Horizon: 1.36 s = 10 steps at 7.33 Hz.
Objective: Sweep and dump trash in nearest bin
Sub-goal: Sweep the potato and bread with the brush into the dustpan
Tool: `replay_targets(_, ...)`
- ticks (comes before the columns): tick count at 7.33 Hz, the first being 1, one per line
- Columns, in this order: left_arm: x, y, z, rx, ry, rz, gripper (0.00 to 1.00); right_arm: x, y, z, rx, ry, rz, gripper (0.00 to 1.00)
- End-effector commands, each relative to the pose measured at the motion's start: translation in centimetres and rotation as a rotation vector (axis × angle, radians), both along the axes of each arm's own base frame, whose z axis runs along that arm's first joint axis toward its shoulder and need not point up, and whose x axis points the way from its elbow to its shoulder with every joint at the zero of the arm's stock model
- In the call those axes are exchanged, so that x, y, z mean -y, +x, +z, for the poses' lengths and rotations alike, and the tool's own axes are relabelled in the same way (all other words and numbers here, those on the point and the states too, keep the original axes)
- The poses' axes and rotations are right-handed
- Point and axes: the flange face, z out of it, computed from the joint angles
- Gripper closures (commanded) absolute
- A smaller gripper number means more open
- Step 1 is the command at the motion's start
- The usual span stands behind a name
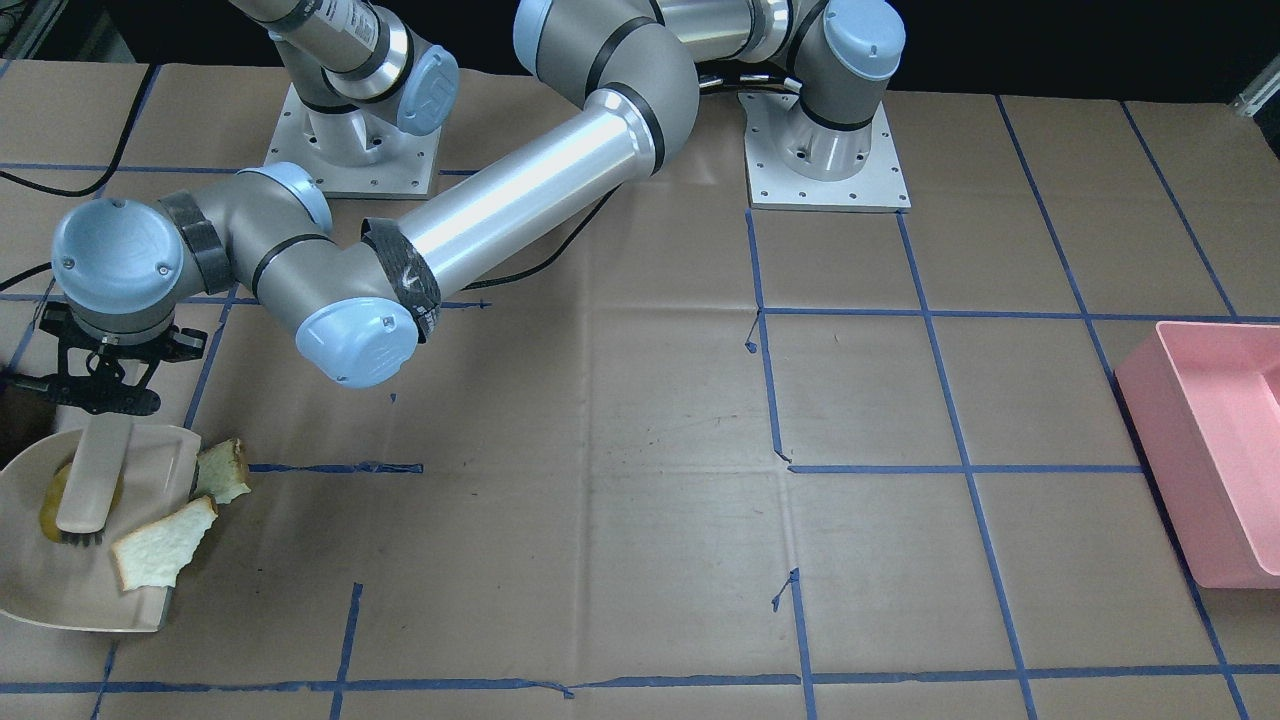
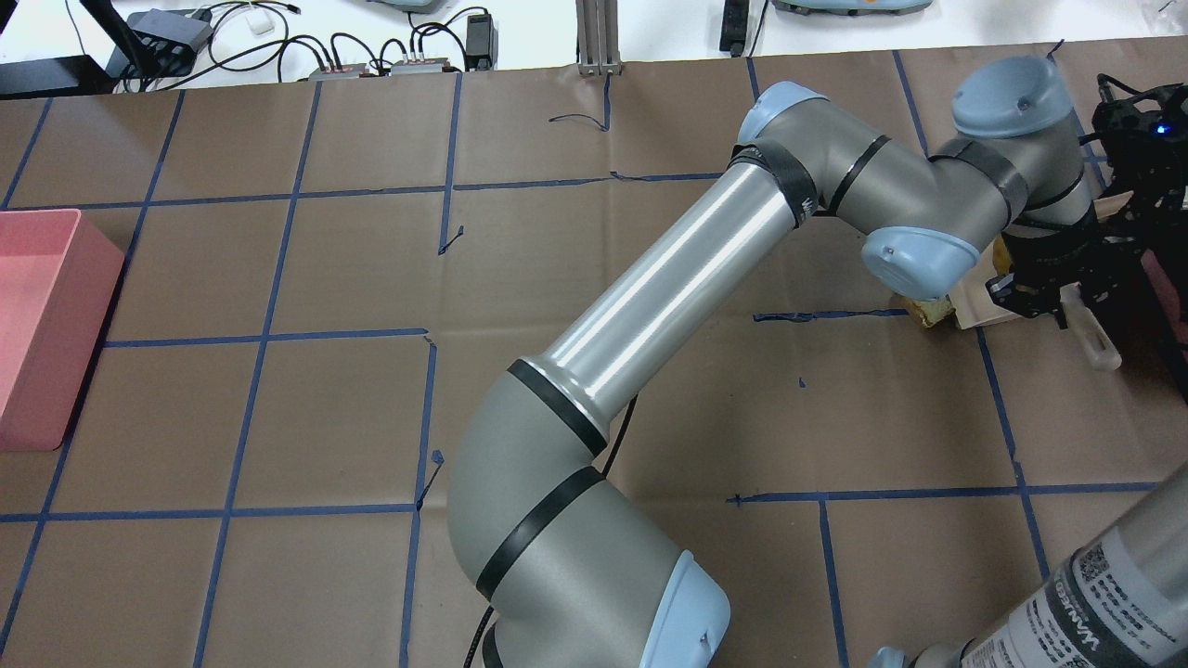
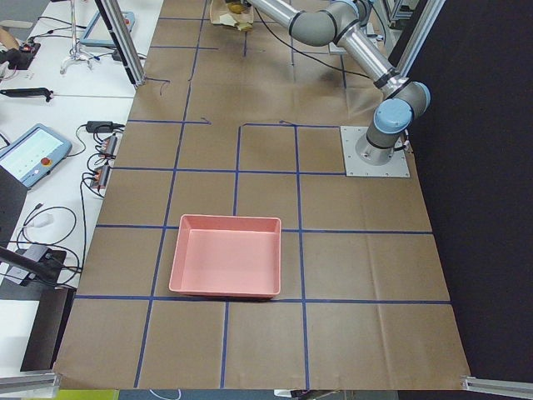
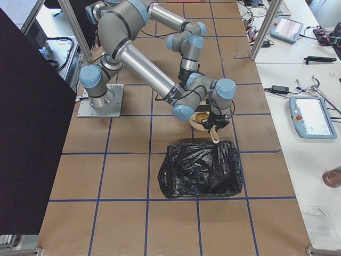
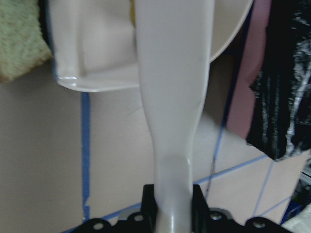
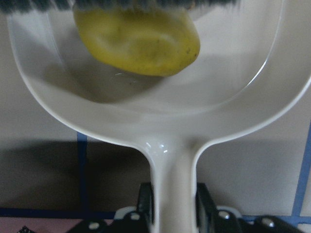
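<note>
My left gripper [image 5: 172, 200] is shut on the handle of a beige brush [image 1: 90, 480], reaching across to my right side; it also shows in the front view [image 1: 100, 398]. The brush bristles rest inside a beige dustpan [image 1: 60, 590]. My right gripper [image 6: 172, 196] is shut on the dustpan's handle. The yellow-brown potato lump [image 6: 138, 41] lies in the pan against the bristles. One bread piece [image 1: 160, 545] lies on the pan's mouth. The other bread piece [image 1: 222, 470] sits at the pan's lip, on the table.
A bin lined with a black bag [image 4: 200, 168] stands close beside the dustpan. A pink bin [image 1: 1210, 450] stands at the far end of the table on my left. My left arm's long forearm [image 2: 668, 278] spans the table's middle.
</note>
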Motion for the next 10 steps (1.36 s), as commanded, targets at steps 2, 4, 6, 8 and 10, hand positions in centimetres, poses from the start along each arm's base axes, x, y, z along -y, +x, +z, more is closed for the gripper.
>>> replay_targets(2,1.5,3.2,-0.8,0.343,-0.127,0.083,1.0,0.2,0.9,-0.1,0.024,0.009,0.002,1.0)
replay_targets(4,0.4,3.7,-2.0,0.458,-0.087,0.08,1.0,0.4,1.6,-0.2,0.026,0.011,0.008,1.0)
replay_targets(6,-2.2,2.9,-3.6,0.557,0.008,0.163,1.0,0.4,1.6,-0.3,0.025,0.014,0.008,1.0)
replay_targets(8,-2.8,3.1,-4.1,0.625,0.047,0.229,1.0,0.4,1.6,-0.5,0.029,0.017,0.008,1.0)
replay_targets(10,-2.9,2.9,-5.3,0.63,0.079,0.255,1.0,0.4,1.6,-0.7,0.031,0.019,0.008,1.0)
